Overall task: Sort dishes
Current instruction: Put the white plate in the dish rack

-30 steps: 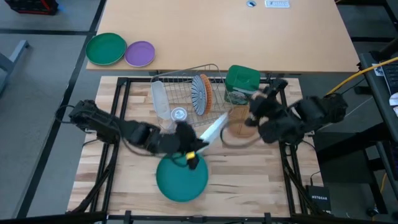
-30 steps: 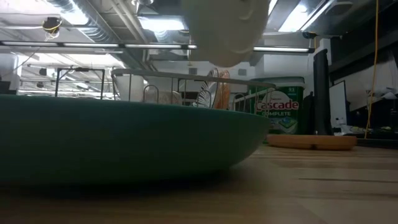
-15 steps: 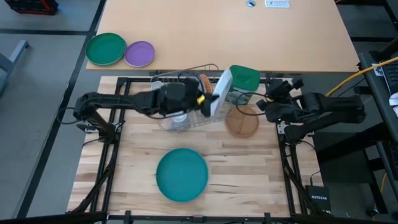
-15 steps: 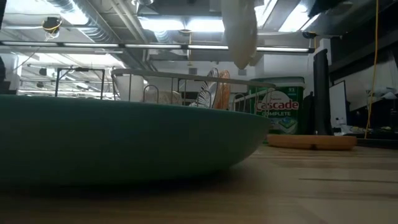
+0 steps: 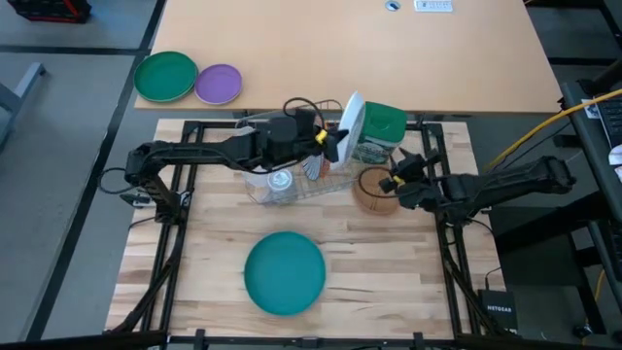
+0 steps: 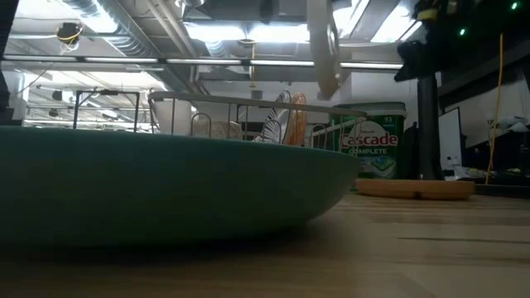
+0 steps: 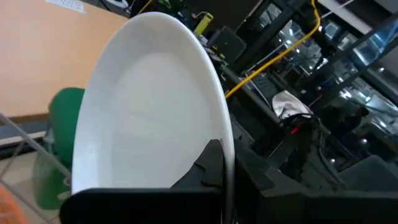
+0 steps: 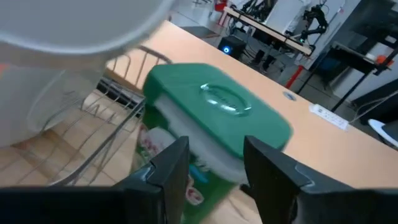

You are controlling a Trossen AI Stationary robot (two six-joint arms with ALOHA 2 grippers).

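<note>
My left gripper (image 5: 328, 142) is shut on a white plate (image 5: 351, 119) that stands on edge above the right end of the wire dish rack (image 5: 260, 126). In the rack a striped plate (image 6: 273, 126) and an orange plate (image 6: 296, 121) stand upright. A large teal plate (image 5: 284, 273) lies flat on the near part of the table. A brown plate (image 5: 372, 195) lies flat beside the rack's right end. My right gripper (image 5: 394, 183) is open high above the brown plate's back right side and holds nothing. My left gripper pinches the white plate's rim (image 7: 227, 146) at its lower edge between its two fingers; one finger (image 7: 210, 167) lies on the plate's hollow face. The fingers come level, from the table's left. The plate is lifted clear of the rack, on edge (image 6: 325, 45).
A green lidded canister (image 5: 379, 124) stands just behind the brown plate, right in front of my right gripper (image 8: 214, 180). A clear container (image 5: 251, 154) and a round lid (image 5: 280, 180) lie in the rack. Bright-green (image 5: 165, 76) and purple (image 5: 219, 84) plates lie on the far table.
My left gripper has carried the white plate from above the teal plate toward the table's far edge and right, over the rack, and the plate has turned from slanting to on edge. My right gripper has sunk toward the brown plate, still open.
</note>
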